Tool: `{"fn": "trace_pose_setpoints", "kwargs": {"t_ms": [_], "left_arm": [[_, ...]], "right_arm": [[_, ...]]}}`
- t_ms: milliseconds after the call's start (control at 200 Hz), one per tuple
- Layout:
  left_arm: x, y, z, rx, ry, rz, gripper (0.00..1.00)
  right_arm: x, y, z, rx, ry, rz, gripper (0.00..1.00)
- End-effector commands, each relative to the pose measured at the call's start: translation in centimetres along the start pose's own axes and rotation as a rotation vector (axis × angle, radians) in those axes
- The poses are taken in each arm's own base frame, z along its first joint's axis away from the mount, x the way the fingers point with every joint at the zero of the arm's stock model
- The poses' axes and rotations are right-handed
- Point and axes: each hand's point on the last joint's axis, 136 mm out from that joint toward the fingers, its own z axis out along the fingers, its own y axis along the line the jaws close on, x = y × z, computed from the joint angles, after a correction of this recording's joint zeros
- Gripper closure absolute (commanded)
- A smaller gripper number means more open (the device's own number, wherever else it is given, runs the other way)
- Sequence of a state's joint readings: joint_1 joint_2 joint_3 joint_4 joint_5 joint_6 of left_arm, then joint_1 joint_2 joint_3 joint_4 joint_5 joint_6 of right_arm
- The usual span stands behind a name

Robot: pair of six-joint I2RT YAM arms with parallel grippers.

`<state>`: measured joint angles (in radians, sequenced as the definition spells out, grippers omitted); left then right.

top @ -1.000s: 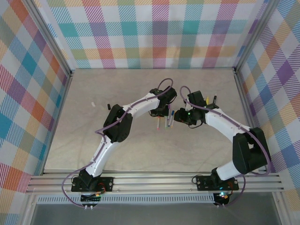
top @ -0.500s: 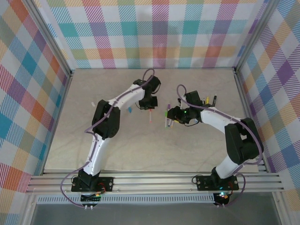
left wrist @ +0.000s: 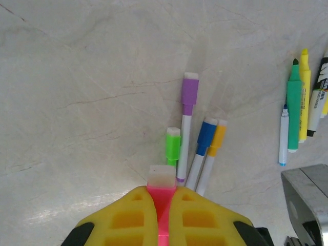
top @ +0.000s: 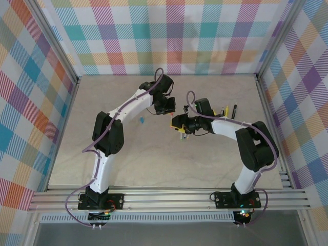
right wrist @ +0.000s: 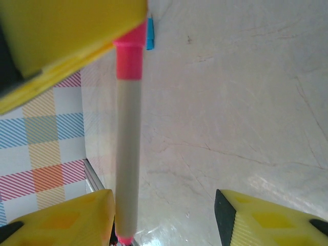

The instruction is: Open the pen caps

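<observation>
Pink pen cap (right wrist: pixel 130 56) is pinched tight between the yellow fingers of the left gripper (left wrist: pixel 162 190), which is closed on it, with the cap's white end poking out just past the fingertips. The cap sits on its white barrel (right wrist: pixel 127 154), which runs from that grip across to the right gripper (right wrist: pixel 164 220). The right gripper's jaws stand wide apart and clamp nothing; the barrel's far end lies against one finger (right wrist: pixel 61 215), well clear of the other.

Just beyond the left fingertips, on the table (left wrist: pixel 77 102), lie a purple-capped pen (left wrist: pixel 188 102), a green cap (left wrist: pixel 173 146), a blue-capped pen (left wrist: pixel 205 138) and an orange-capped pen (left wrist: pixel 216 141), packed close together. Further off to one side lie a green marker (left wrist: pixel 293 107), a yellow highlighter (left wrist: pixel 305 92) and a slim white pen (left wrist: pixel 283 136). A loose blue cap (right wrist: pixel 149 33) lies on the table beyond the pinched cap.
</observation>
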<state>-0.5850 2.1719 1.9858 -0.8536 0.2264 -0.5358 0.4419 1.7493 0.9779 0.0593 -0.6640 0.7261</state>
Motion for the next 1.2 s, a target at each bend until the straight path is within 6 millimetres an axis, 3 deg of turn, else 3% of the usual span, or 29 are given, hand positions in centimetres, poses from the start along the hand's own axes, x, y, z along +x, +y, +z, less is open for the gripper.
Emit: {"fn": "trace_pose_setpoints", "kwargs": {"t_ms": [0,140,340,520,625,725,1195], "left_arm": [[0.2,-2.0,-2.2,0.075,-0.015,0.001,1.00],[0.5,-2.0,-2.3,0.077,-0.014,-0.002,1.00],[0.8,-1.4,-2.1,0.058,-0.014,-0.008,1.00],[1.1,-0.1,-1.9,0.004,-0.024,-0.019,1.00],[1.1,0.9,-1.9,-0.042,-0.041,-0.023,0.75],[1.2,1.4,-1.9,-0.059,-0.046,-0.030,0.66],[1.5,1.6,-0.5,-0.073,-0.020,-0.047,0.65]], "right_arm": [[-0.9,2.0,0.7,-0.073,-0.004,-0.023,0.45],[-1.6,2.3,0.9,-0.078,-0.026,-0.017,0.50],[-2.4,2.0,0.9,-0.044,-0.051,-0.007,1.00],[-2.0,2.2,0.6,-0.051,-0.046,-0.023,1.00],[-1.3,2.3,0.4,-0.068,-0.032,-0.036,1.00],[-0.7,2.4,0.2,-0.079,-0.023,-0.051,1.00],[-0.3,4.7,-0.1,-0.126,0.009,-0.114,1.00]]}}
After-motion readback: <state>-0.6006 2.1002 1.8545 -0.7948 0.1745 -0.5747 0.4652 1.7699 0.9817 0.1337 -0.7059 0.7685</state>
